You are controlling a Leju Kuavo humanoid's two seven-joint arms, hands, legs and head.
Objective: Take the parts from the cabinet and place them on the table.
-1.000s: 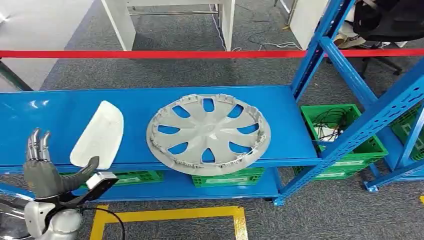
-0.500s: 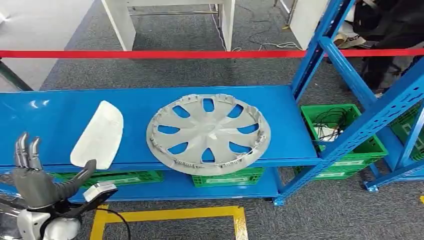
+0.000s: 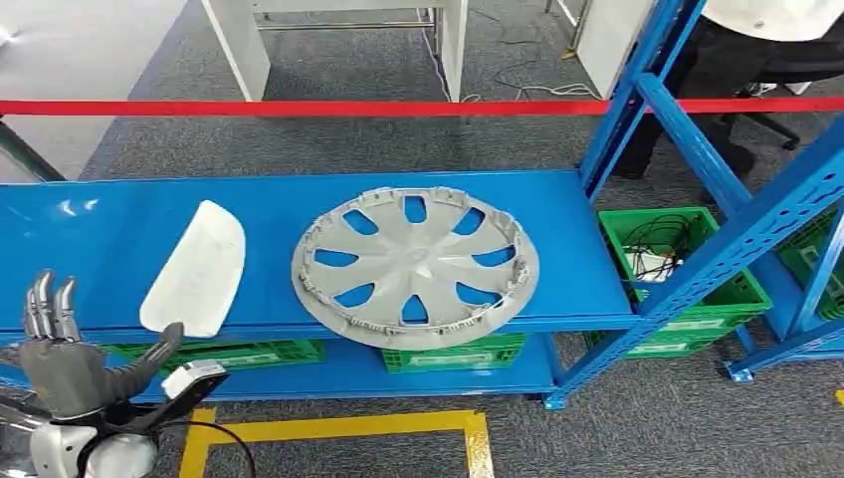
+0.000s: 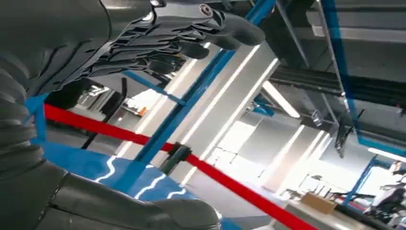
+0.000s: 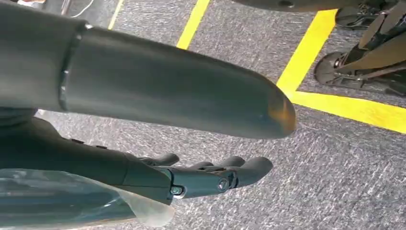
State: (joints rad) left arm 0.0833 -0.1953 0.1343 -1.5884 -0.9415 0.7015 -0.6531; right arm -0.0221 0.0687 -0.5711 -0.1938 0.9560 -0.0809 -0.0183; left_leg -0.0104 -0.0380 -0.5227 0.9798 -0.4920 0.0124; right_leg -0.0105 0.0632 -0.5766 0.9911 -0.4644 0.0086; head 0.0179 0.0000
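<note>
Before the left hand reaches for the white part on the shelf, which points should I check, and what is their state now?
1. Left hand holds nothing, fingers apart: ok.
2. White panel lies free on the blue shelf, apart from the wheel cover: ok.
3. Left hand close to the panel's near end, not touching: ok.
4. Right hand hangs over the floor, holding nothing: ok.
5. Person stands behind the rack: not ok.
6. Table for placing: cannot tell.

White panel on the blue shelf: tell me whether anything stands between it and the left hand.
Nothing visible does. The left hand, open and empty, hovers just in front of the shelf's front edge; the white panel lies beside it, with the wheel cover on the panel's far side.
</note>
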